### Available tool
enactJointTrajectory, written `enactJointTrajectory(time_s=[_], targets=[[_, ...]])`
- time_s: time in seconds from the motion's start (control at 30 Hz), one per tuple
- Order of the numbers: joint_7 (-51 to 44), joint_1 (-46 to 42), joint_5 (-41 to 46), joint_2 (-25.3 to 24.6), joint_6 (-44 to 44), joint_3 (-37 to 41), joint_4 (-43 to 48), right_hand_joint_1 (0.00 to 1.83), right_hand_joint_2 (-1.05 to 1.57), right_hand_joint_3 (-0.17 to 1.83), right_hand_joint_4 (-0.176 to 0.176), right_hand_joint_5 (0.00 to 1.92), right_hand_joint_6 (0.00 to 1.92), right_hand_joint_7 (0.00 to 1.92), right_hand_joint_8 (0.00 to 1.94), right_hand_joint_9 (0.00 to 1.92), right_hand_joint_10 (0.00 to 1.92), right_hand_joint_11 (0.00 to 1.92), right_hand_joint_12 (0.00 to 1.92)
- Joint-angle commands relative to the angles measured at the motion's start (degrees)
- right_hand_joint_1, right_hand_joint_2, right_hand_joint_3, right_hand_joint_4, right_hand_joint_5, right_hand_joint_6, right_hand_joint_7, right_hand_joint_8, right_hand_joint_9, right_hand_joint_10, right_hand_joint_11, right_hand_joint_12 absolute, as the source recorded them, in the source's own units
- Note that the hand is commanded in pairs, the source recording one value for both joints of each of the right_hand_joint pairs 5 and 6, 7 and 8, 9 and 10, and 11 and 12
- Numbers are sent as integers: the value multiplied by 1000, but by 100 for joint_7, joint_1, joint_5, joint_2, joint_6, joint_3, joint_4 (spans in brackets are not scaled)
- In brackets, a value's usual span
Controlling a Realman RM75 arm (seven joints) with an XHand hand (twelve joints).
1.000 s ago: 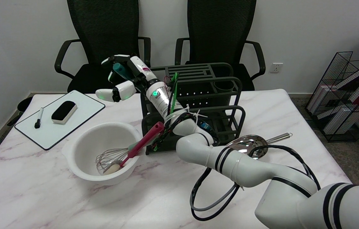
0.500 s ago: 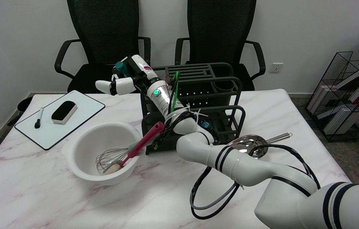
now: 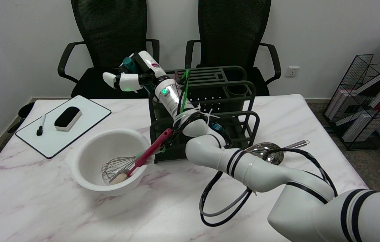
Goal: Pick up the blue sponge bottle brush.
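Veined marble tabletop (image 3: 42, 208) carried a slatted black rack (image 3: 217, 101); above its far left corner the right hand (image 3: 131, 75) grasped the blue sponge bottle brush (image 3: 128, 62) by its rounded teal tip.

Hidden and cut-off parts

Of the brush (image 3: 128, 62) only a teal tip shows in the right hand (image 3: 130, 74); its sponge end is out of sight, and how the fingers lie on it cannot be made out. The arm (image 3: 243, 166) covers part of the dish rack (image 3: 230, 101) and the ladle (image 3: 266, 150), and runs off the lower right edge. Both chairs (image 3: 109, 30) are cut off at the top.
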Motion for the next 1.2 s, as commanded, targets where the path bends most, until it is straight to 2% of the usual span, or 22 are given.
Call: enactJointTrajectory(time_s=[0.03, 0.2, 0.23, 0.37, 0.53, 0.97, 1.2], targets=[[0, 136, 0, -14, 11, 9, 44, 952, 610, 768, 0, 1695, 1695, 1536, 1536, 1505, 1505, 1528, 1528], [0, 136, 0, -6, 19, 9, 70, 947, 694, 753, 0, 1693, 1693, 1670, 1670, 1590, 1590, 1538, 1538], [0, 136, 0, -6, 19, 9, 70, 944, 760, 751, 0, 1714, 1714, 1762, 1762, 1640, 1640, 1541, 1541], [0, 128, 0, -6, 19, 9, 78, 942, 923, 756, 0, 1808, 1808, 1920, 1920, 1752, 1752, 1616, 1616], [0, 105, 0, 2, 19, 9, 116, 965, 997, 755, 0, 1920, 1920, 1920, 1920, 1837, 1837, 1688, 1688], [78, 88, 202, 18, 43, 25, 103, 925, 1216, 764, 0, 1920, 1920, 1920, 1920, 1875, 1875, 1730, 1730], [753, 167, 629, 120, -36, 72, -2, 935, 1234, 765, 0, 1920, 1920, 1920, 1920, 1888, 1888, 1738, 1738]])
